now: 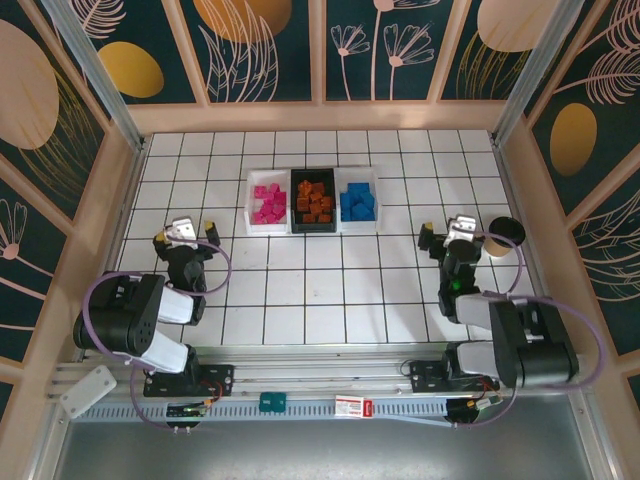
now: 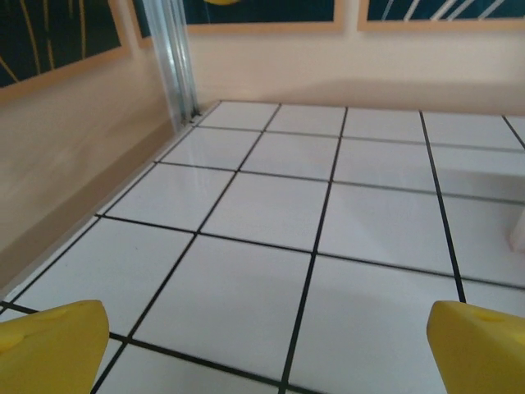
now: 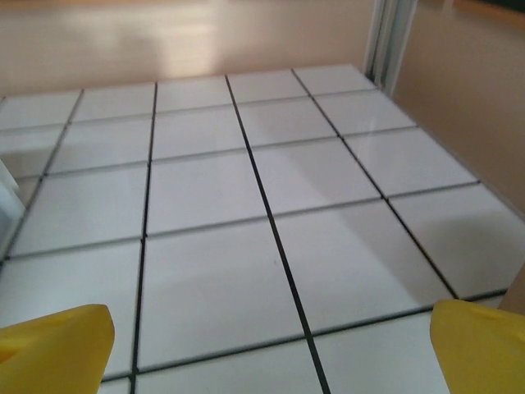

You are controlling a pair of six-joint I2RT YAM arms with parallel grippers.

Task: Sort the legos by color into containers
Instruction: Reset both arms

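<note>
Sorting looks done: legos (image 1: 314,201) sit by colour in the three containers (image 1: 249,205) mid-counter (image 1: 300,290) (pink, orange, blue). Left hand (image 1: 184,233) and right hand (image 1: 452,236) both spread apart, empty. Next: probably only a check for strays.

White tiled floor (image 1: 320,290) (black grout lines) ringed by dark floral wall panels (image 1: 400,50).

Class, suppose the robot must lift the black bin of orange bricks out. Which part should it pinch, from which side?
Probably the near short wall of the black bin, coming down from above on the arms' side, one finger inside the rim. Its long walls are closely flanked by the pink-brick bin and blue-brick bin, leaving little finger room.
</note>
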